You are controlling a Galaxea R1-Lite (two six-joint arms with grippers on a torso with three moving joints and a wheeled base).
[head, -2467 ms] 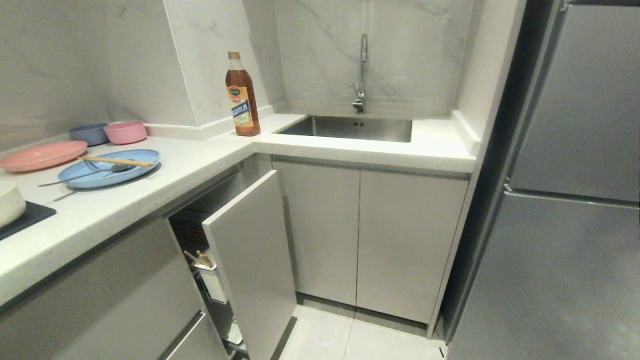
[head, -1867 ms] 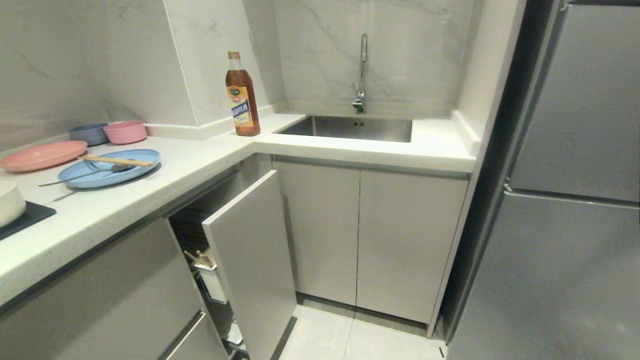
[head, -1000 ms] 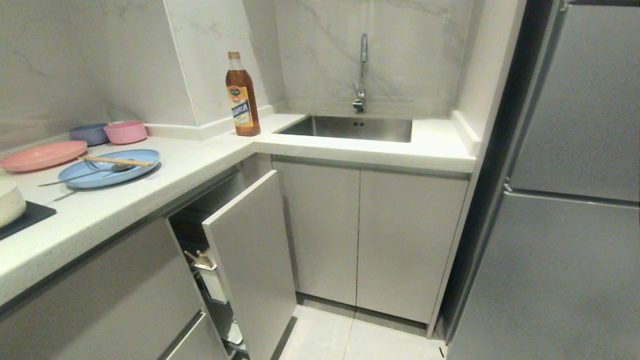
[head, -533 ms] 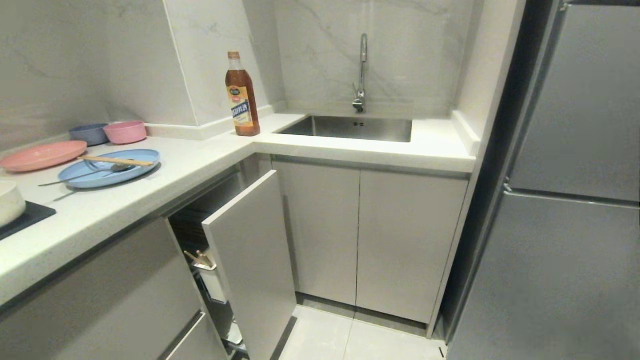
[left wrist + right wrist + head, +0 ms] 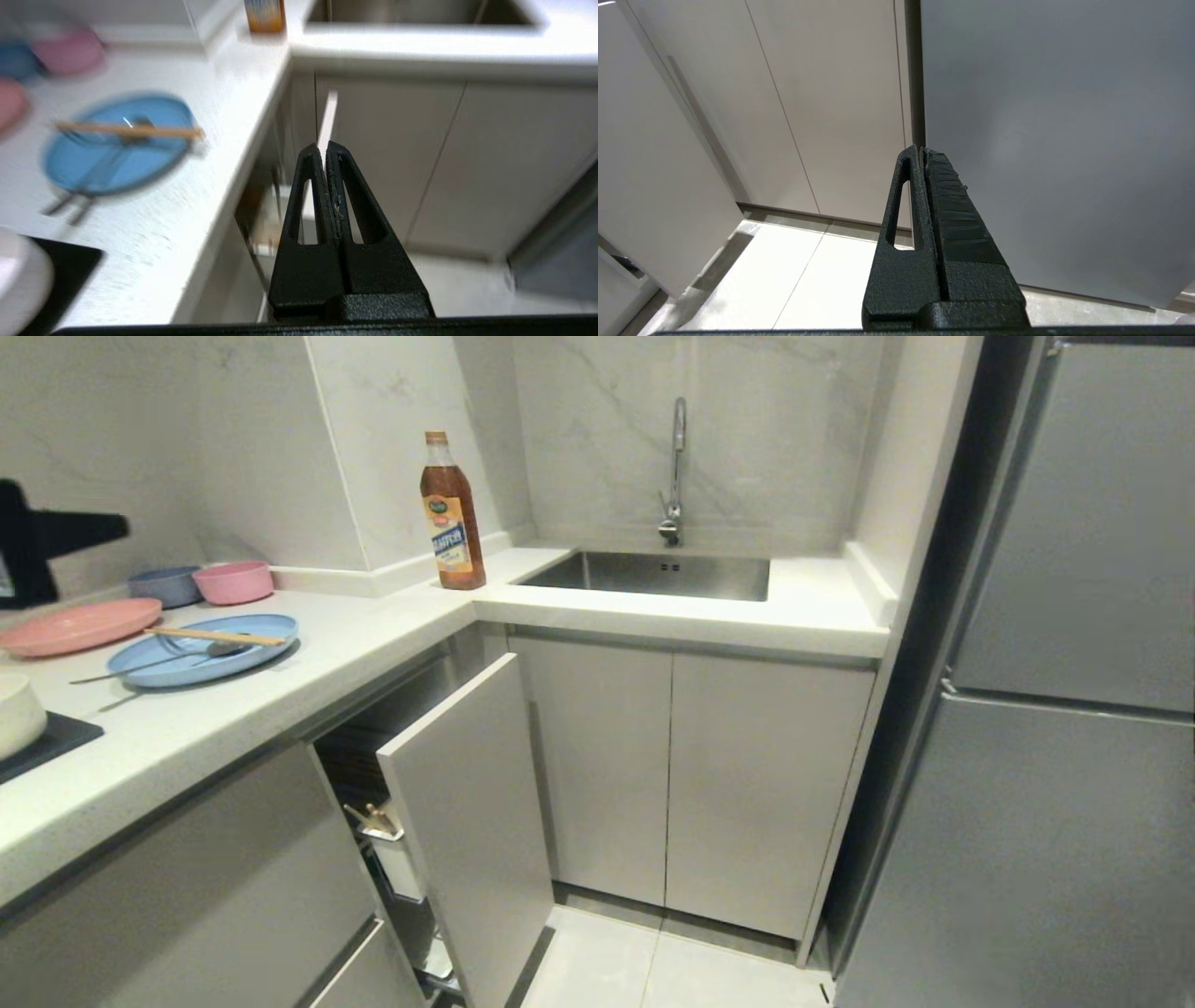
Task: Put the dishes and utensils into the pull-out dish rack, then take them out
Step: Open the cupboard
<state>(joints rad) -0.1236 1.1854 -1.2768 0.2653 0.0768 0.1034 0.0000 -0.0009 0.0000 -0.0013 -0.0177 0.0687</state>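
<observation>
The light-blue plate [image 5: 201, 649] lies on the counter with the wooden chopsticks [image 5: 215, 637] and the steel spoon [image 5: 159, 663] across it. At the left edge the cream bowl [image 5: 19, 714] sits on a black mat. The pull-out dish rack stands part-way out below the counter, showing its grey front panel [image 5: 471, 821] and white utensil cup [image 5: 397, 863]. My left gripper [image 5: 117, 525] hangs shut and empty above the counter's far left. In the left wrist view the left gripper [image 5: 324, 149] points over the rack, right of the plate [image 5: 117, 149]. My right gripper [image 5: 920, 151] is shut, low beside the fridge.
A pink plate [image 5: 79, 623], a pink bowl [image 5: 233, 581] and a grey-blue bowl [image 5: 166, 584] stand behind the blue plate. A brown bottle [image 5: 452, 518] is at the counter's corner, beside the sink [image 5: 653, 574] and its tap [image 5: 674, 467]. The grey fridge [image 5: 1055, 709] fills the right.
My left arm has risen into the head view at the far left, above the counter; before, it was out of view. Dishes, utensils and rack have not moved.
</observation>
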